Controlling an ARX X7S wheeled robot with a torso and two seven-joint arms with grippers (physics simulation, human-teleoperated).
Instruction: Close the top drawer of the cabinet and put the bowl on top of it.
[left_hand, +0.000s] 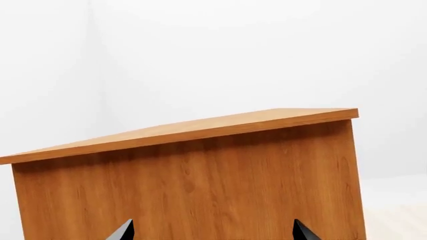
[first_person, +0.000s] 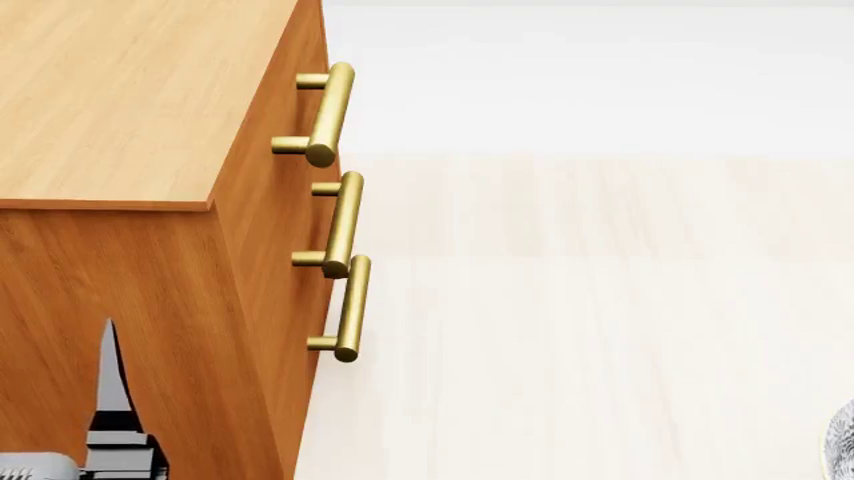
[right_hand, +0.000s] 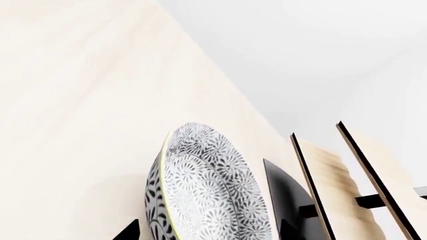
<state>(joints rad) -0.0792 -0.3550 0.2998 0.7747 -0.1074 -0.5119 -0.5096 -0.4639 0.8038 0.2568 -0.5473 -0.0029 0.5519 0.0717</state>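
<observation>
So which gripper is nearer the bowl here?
Right. The right gripper has the bowl right at its fingertips, while the left gripper faces the cabinet side, with no bowl in its view.

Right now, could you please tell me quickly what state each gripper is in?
Left gripper: open, holding nothing, facing the cabinet side.
Right gripper: fingertips set apart around the bowl; whether they grip it cannot be told.

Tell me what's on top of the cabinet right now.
Nothing shows on the cabinet: the part of its flat top in the head view is bare wood. The far-left part is out of frame. The bowl is elsewhere, by the right gripper.
</observation>
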